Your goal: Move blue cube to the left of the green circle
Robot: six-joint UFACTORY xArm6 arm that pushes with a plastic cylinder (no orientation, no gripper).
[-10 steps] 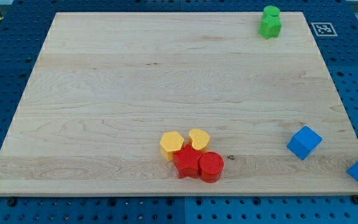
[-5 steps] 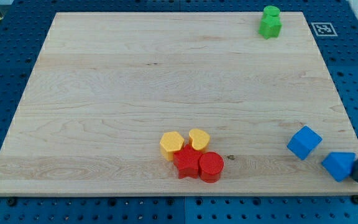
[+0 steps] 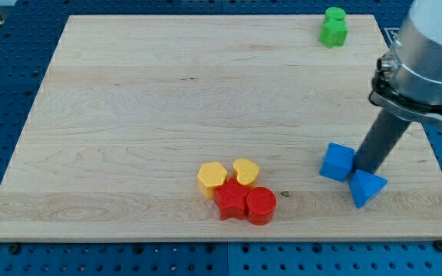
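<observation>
I am resting my tip (image 3: 365,168) against the small blue plastic cube (image 3: 337,162), just right of it. No fingers here, only a rod. The green plastic circle (image 3: 334,14) sits far above; most pushing remains.

My tip (image 3: 366,170) rests on the board (rod leaning toward the view's upper right).

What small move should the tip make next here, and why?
Probably a short push toward the view's upper left. My tip sits between the blue cube on its left and another blue block just below, while the green blocks stand far off at the view's top edge, so the cube must travel up the board.
</observation>
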